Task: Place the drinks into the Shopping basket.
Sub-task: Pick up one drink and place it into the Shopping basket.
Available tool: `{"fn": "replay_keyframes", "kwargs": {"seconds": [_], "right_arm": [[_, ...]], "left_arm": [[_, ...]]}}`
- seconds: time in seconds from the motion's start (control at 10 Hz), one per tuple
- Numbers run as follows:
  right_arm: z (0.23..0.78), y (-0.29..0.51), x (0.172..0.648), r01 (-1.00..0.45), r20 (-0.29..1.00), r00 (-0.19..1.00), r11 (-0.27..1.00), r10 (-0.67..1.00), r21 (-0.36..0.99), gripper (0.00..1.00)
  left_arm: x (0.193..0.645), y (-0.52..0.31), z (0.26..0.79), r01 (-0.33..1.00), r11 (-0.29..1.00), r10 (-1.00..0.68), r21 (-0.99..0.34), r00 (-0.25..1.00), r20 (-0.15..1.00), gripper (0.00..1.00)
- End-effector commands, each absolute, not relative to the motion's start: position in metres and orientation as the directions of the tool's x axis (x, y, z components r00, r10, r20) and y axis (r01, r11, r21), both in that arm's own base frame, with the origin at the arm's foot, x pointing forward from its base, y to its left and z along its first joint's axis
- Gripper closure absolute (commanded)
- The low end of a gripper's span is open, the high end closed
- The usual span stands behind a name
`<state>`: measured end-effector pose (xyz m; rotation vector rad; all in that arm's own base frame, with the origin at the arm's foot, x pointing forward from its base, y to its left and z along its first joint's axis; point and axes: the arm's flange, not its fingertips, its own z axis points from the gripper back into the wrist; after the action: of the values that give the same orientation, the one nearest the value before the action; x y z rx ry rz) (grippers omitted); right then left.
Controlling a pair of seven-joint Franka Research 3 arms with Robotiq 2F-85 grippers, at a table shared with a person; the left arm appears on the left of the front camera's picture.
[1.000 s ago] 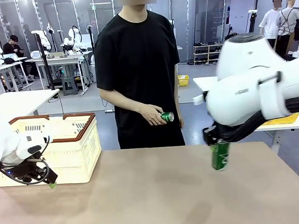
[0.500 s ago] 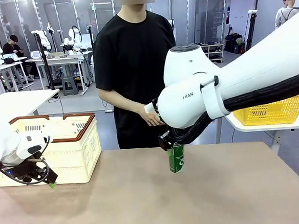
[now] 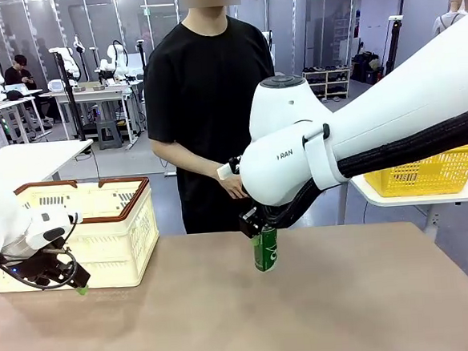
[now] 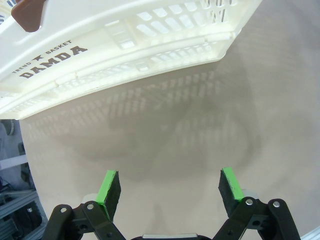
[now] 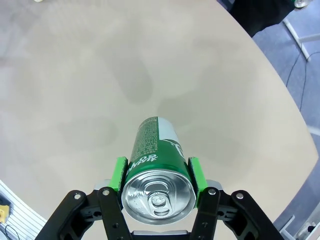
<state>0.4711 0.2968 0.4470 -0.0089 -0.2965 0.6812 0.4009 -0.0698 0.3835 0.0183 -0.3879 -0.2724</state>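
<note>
Can (image 3: 265, 250) hangs over the table (image 3: 228, 320), pinched in the right gripper (image 5: 157, 173); left gripper (image 4: 170, 184) sits wide open, empty, by the basket (image 4: 150, 45)

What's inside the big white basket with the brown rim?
Looking over the rim of the cream-white perforated plastic basket, its inner far wall shows, with nothing sticking up. The near wall covers its floor, so anything lying low is hidden.

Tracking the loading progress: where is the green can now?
Front view: the green can is upright in the right end effector, over the table's far middle, in front of the person and well right of the Shopping basket.
</note>
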Motion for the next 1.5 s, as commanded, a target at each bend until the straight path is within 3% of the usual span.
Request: {"fn": "replay_keyframes", "kwargs": {"seconds": [0.0,1.0,1.1,1.2,1.3,1.4], "right_arm": [[0.433,0.302,0.474,-0.635,0.295,0.722,0.769,0.626,-0.078,0.94],[0.380,0.319,0.485,-0.664,0.227,0.724,0.748,0.652,-0.029,0.94],[0.380,0.320,0.484,-0.665,0.217,0.723,0.746,0.656,-0.041,0.40],[0.381,0.320,0.484,-0.670,0.219,0.716,0.740,0.663,-0.053,0.23],[0.383,0.320,0.484,-0.676,0.217,0.708,0.734,0.672,-0.066,0.20],[0.387,0.320,0.484,-0.678,0.218,0.706,0.732,0.674,-0.070,0.03]], "left_arm": [[0.401,-0.069,0.383,0.257,0.964,-0.264,0.069,0.891,0.370,0.00],[0.401,-0.069,0.383,0.257,0.964,-0.264,0.069,0.891,0.370,0.00],[0.401,-0.069,0.383,0.257,0.964,-0.264,0.069,0.891,0.370,0.00],[0.401,-0.069,0.383,0.257,0.964,-0.264,0.069,0.891,0.370,0.00],[0.401,-0.069,0.383,0.257,0.964,-0.264,0.069,0.891,0.370,0.00],[0.401,-0.069,0.383,0.257,0.964,-0.264,0.069,0.891,0.370,0.00]]}}
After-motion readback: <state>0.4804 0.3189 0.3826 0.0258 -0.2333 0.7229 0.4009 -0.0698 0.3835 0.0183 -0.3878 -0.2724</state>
